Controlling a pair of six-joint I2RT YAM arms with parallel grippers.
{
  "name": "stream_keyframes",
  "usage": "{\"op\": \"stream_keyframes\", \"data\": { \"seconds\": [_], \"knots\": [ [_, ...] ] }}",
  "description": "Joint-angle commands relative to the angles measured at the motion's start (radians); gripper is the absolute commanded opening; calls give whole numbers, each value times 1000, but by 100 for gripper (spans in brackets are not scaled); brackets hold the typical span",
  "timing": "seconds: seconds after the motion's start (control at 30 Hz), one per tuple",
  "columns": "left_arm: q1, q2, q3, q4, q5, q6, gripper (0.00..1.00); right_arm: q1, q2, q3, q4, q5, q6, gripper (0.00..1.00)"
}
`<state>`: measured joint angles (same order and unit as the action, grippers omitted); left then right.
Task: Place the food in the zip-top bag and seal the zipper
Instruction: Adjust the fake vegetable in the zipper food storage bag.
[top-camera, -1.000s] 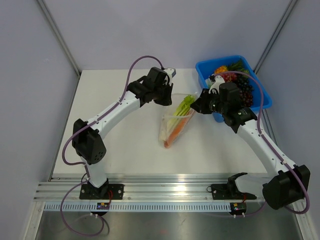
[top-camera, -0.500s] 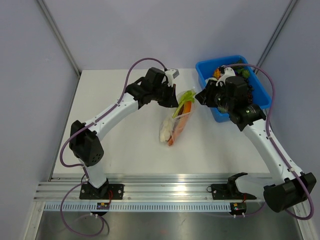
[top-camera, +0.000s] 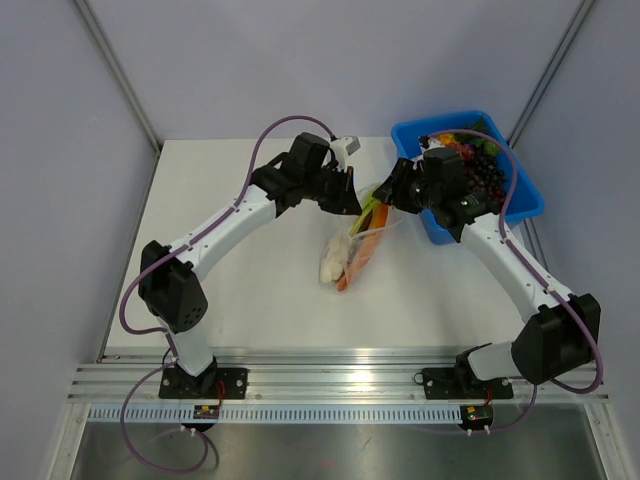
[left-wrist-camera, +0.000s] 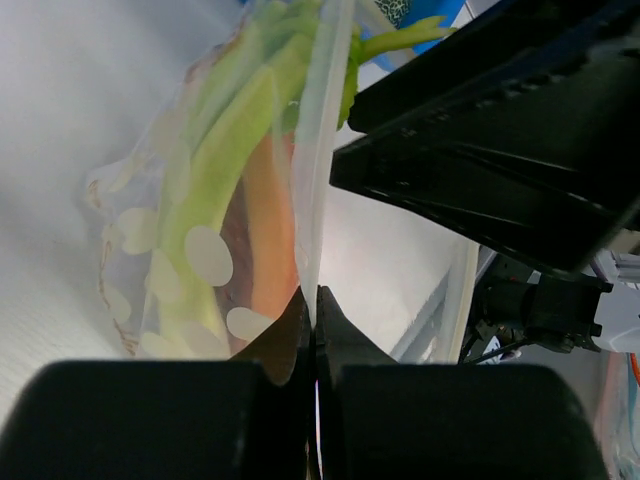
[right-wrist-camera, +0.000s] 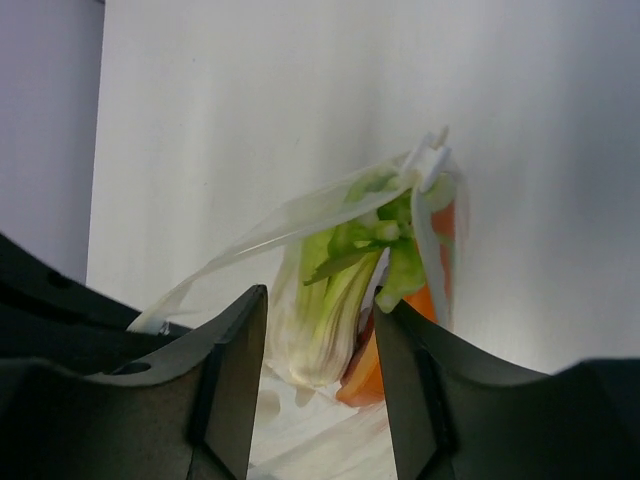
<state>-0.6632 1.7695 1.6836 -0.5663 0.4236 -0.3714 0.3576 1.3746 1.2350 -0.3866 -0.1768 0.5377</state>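
The clear dotted zip-top bag (top-camera: 352, 250) slopes up from the table, its mouth end raised. Inside are the leek (top-camera: 333, 262) and the orange and dark red piece (top-camera: 366, 248). My left gripper (top-camera: 352, 197) is shut on the bag's edge near the mouth; the left wrist view shows its gripper (left-wrist-camera: 312, 300) pinching the plastic beside the leek (left-wrist-camera: 230, 170) and the orange piece (left-wrist-camera: 268, 230). My right gripper (top-camera: 383, 195) is open at the bag's mouth. In the right wrist view its gripper (right-wrist-camera: 320, 300) straddles the leek's leafy end (right-wrist-camera: 330, 310), with the zipper strip (right-wrist-camera: 300, 215) just above.
A blue bin (top-camera: 528, 203) stands at the back right, holding dark grapes (top-camera: 487, 175) and other produce. The two grippers are close together over the bag's mouth. The table's right edge lies just past the bin.
My left gripper has lifted the bag's mouth end off the table. My right gripper swung back towards the bin, then moved left to the bag's mouth.
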Motion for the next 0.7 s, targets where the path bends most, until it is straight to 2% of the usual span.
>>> {"op": "stream_keyframes", "data": {
  "seconds": [0.0, 0.17, 0.33, 0.67],
  "knots": [
    [7, -4, 67, 77, 64, -14, 0, 6, 12, 12, 49, 95, 44, 54],
    [7, -4, 79, 74, 90, -15, 0, 9, 49, 23, 51, 134, 41, 55],
    [7, -4, 82, 82, 124, -21, 0, 9, 78, 26, 93, 145, 57, 61],
    [7, 31, 113, 59, 193, -1, 0, 70, 98, 21, 196, 143, 93, 60]
  ]
}}
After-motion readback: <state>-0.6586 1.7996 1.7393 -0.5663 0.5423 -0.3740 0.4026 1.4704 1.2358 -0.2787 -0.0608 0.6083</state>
